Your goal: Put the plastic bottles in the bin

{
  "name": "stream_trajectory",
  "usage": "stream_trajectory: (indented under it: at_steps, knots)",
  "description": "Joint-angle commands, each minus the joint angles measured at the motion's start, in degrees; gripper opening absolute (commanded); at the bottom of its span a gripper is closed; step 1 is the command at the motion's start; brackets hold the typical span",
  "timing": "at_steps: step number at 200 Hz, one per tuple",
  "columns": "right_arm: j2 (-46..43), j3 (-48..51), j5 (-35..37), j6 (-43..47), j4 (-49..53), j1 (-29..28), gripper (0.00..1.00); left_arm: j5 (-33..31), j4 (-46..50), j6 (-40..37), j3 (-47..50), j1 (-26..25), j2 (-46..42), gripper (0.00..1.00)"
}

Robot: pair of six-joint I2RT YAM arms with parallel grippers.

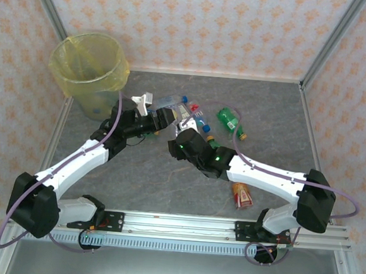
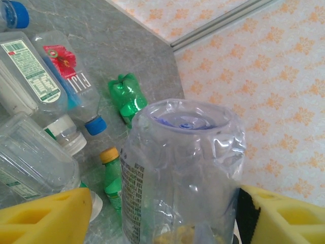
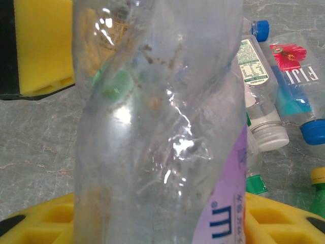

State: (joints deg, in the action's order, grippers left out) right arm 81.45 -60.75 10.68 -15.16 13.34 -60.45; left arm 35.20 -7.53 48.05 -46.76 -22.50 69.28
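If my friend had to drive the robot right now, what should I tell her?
Left gripper: open around a clear bottle, with a gap on one side, not yet clamped.
Right gripper: shut on a crumpled bottle with a purple label. I cannot tell if both have the same bottle.
Bin: upright in the far left corner.
Pile of bottles: lying mid-table by the grippers. A green bottle lies to their right and an orange-red bottle beside the right arm.
Done: no bottle confirmed in the bin.
Left: bin the held ones, then the rest.
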Motion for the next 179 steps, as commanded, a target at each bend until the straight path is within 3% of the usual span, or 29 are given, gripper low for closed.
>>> stream_trajectory:
  at_steps: [1,75,127,179]
  knots:
    - [-1.21,-0.95,-0.21,1.57,-2.01,-1.34,0.5,3.34,-2.44,0.28,-0.12,-0.17,0.76,0.73]
    - [0.24,-1.63,-1.36,1.58,-1.98,-1.42,0.5,5.75,-1.62,-1.52,-1.57,-0.59,0.6,0.75]
    - [-0.11,-1.05,-0.5,1.72,-1.84,-1.43,0.51,4.97,0.67,-2.7,-2.35,-0.6,0.41,0.58]
    - [-1.37,-0.68,1.85,0.37,-2.1,-1.43,0.69,2.19,3.32,-3.88,-5.28,-0.54,-0.45,0.53]
